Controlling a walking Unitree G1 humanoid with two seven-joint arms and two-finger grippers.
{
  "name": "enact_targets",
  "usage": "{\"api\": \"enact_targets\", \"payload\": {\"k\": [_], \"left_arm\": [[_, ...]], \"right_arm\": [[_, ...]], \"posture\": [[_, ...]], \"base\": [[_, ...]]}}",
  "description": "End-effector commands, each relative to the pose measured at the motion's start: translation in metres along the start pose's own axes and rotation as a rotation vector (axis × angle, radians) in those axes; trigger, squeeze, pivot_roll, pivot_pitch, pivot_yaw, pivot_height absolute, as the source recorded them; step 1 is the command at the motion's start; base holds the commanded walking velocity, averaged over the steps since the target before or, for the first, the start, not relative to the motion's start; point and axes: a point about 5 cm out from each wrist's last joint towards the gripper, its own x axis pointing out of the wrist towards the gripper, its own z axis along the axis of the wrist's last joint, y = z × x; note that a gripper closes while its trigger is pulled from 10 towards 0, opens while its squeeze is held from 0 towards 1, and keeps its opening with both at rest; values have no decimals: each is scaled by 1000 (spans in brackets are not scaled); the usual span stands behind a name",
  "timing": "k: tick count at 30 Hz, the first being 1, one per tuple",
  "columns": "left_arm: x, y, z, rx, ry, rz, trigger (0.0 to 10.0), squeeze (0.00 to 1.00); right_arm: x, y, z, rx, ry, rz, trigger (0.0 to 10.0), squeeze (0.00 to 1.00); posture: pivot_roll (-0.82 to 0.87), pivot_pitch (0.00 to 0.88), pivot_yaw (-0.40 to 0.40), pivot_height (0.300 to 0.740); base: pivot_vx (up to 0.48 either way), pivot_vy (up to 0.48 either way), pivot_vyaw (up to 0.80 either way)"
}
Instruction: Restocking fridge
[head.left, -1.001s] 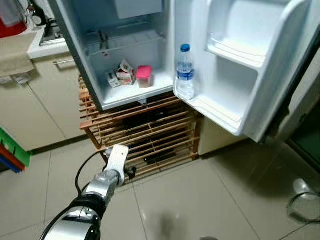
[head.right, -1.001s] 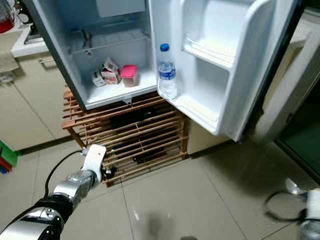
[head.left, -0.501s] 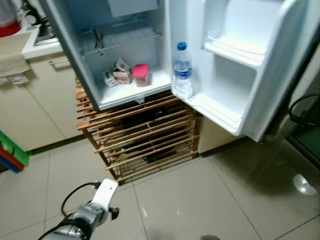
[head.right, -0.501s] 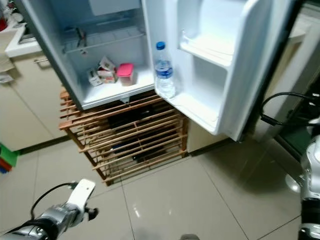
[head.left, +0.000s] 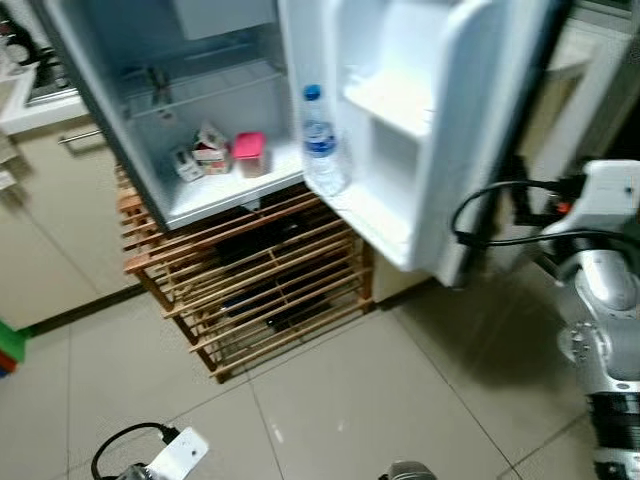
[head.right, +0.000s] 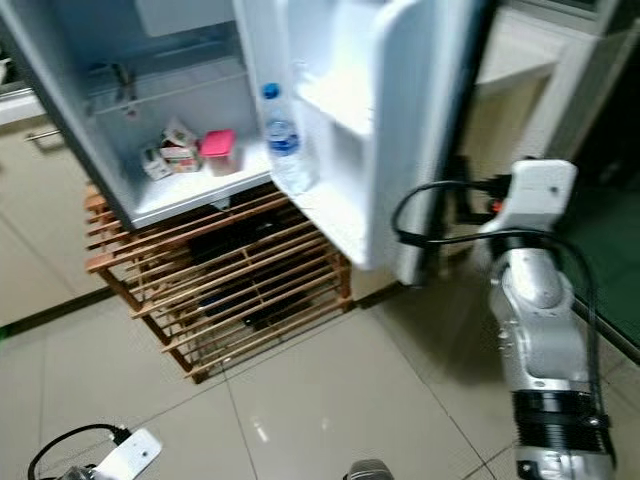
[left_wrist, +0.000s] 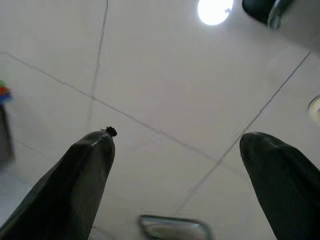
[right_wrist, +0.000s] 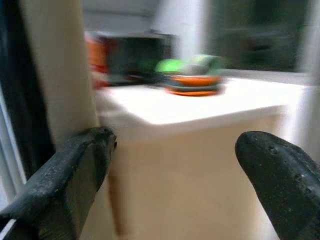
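The small fridge (head.left: 215, 200) stands open on a wooden slat rack (head.left: 255, 285). A water bottle (head.left: 320, 145) with a blue cap stands in the lower door shelf. Inside lie a pink-lidded tub (head.left: 248, 153) and small cartons (head.left: 198, 160). The fridge door (head.left: 470, 120) is seen at a slant. My right arm (head.left: 600, 290) is raised beside the door's outer side; my right gripper (right_wrist: 175, 170) is open, one finger (right_wrist: 65, 175) close to a pale upright edge. My left gripper (left_wrist: 175, 165) hangs low and open over the floor tiles.
Beige cabinets (head.left: 40, 250) stand left of the fridge. A pale counter (right_wrist: 200, 105) with green and orange things on it lies ahead of the right gripper. Black cable (head.left: 480, 210) loops from the right wrist. Tiled floor (head.left: 380, 400) stretches in front.
The right arm has come up beside the fridge door, and the door has swung partway towards shut. The left arm has dropped lower. The camera has also shifted.
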Motion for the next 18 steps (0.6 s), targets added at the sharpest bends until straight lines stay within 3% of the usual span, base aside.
{"api": "enact_targets", "payload": {"k": [1,2,5,8,11,12,13,15,16,17,18], "left_arm": [[0,-2,-7,61,21,-19,10000,0],[1,-8,-7,48,25,-50,10000,0],[2,-12,-4,35,18,-64,10000,0],[1,-10,12,-15,-39,-34,10000,0],[-3,-1,39,-152,-160,26,10000,0],[-3,-1,39,-152,-160,26,10000,0],[-6,2,50,-202,-212,42,10000,0],[-13,9,78,-279,-334,60,10000,0],[-27,18,116,-385,-512,58,10000,0],[-27,18,116,-385,-512,58,10000,0],[-44,26,149,-474,-681,55,10000,0]], "right_arm": [[-2,44,27,130,-78,251,10000,0],[-17,73,46,322,-100,484,10000,0],[-25,79,55,408,-122,581,10000,0],[-11,48,21,348,-5,358,10000,0],[-6,16,-18,148,146,118,10000,0],[-6,16,-18,148,146,118,10000,0],[-8,9,-25,100,182,64,10000,0],[-13,-3,-40,30,246,-22,10000,0],[-19,-8,-55,6,300,-88,10000,0],[-19,-8,-55,6,300,-88,10000,0],[-23,-10,-69,-14,333,-129,10000,0]], "posture": [[-220,0,116,740],[-219,0,120,740],[-218,0,121,740],[-214,0,116,740],[-204,0,104,740],[-204,0,104,740],[-200,0,100,740],[-195,0,95,740],[-189,0,90,740],[-189,0,90,740],[-182,0,87,740]], "base": [[0,0,0],[0,0,0],[0,0,0],[0,0,0],[0,0,0],[0,0,0],[0,0,0],[0,0,0],[0,0,0],[0,0,0],[0,0,0]]}}
